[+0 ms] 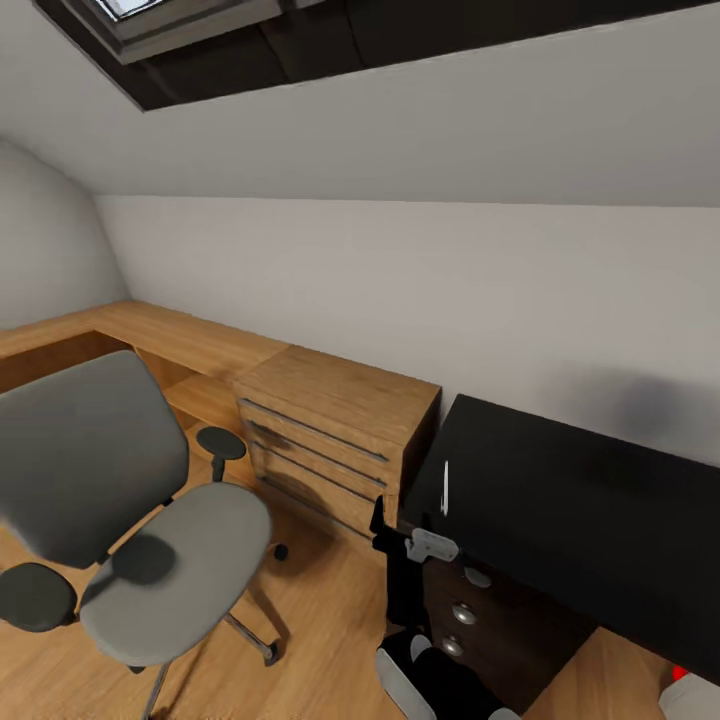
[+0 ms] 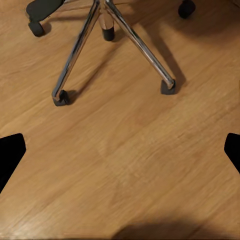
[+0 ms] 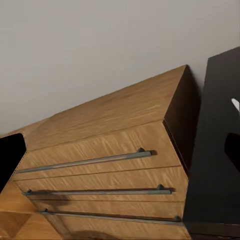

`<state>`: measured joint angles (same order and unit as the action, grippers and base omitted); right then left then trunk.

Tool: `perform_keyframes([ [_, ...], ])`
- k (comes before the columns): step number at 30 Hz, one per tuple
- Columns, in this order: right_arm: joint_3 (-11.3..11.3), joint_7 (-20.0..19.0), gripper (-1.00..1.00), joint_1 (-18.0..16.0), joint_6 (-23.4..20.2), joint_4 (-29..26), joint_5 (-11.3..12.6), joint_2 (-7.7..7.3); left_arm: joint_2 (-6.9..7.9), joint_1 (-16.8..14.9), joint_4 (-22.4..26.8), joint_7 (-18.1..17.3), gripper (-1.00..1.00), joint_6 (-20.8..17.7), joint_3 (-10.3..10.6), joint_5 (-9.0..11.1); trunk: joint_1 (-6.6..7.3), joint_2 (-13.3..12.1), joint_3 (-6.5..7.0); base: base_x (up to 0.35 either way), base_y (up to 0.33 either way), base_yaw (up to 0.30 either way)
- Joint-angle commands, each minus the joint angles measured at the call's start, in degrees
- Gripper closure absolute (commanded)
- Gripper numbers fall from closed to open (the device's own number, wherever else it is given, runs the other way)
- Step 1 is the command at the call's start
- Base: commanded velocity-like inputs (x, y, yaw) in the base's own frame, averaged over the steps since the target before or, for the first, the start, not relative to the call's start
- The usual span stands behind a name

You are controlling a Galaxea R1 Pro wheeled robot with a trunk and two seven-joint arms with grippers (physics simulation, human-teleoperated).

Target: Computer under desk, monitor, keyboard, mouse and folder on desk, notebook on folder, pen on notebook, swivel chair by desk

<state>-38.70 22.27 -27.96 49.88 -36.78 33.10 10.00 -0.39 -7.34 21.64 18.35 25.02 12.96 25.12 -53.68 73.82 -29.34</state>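
- The left gripper [image 2: 120, 150] has its dark fingertips [image 2: 10, 152] spread wide over bare wood floor [image 2: 125, 165], near the grey swivel chair's [image 1: 110, 500] chrome star base.
- The right gripper [image 3: 125, 150] has its fingers parted too, facing the light-wood drawer unit [image 3: 110, 165].
- Beside that unit stands the large black desk [image 1: 590, 510], and the slim white pen [image 1: 445, 488] lies near its edge.

The head camera looks forward and down from above at the swivel chair [image 1: 120, 520], a wood drawer unit [image 1: 325, 440] and the black desk [image 1: 580, 510]. The left wrist camera faces straight down, close over the floor [image 2: 120, 165] and the chair's chrome base. The right wrist camera faces the drawer unit's front at close range, sharing it and the desk's edge with the head view.
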Motion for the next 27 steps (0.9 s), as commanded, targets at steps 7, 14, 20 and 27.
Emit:
perform_keyframes([
  [7,-0.33,0.79,-1.00,-0.08,-0.25,-0.49,-0.01,0.00,0.04,-0.04,-0.01,0.46,-1.00,0.20,0.49,0.29,0.00,0.03,-0.05,0.000,0.000,0.192],
  [14,-0.70,1.21,-1.00,-0.01,-0.28,-1.72,0.09,0.00,0.04,-0.04,-0.01,0.46,-1.00,0.20,0.49,0.28,0.00,0.03,-0.05,0.000,0.000,0.023],
  [20,-0.50,1.88,-1.00,0.01,-0.31,-1.79,0.11,0.00,0.04,-0.06,-0.01,0.46,-1.00,0.19,0.49,0.28,0.00,0.03,-0.05,0.000,0.000,0.004],
  [27,0.12,4.71,-1.00,-0.10,-0.60,-1.99,0.20,0.00,0.02,-0.05,-0.05,0.46,-1.00,-0.06,0.52,0.32,0.00,0.03,-0.05,0.000,0.000,0.000],
])
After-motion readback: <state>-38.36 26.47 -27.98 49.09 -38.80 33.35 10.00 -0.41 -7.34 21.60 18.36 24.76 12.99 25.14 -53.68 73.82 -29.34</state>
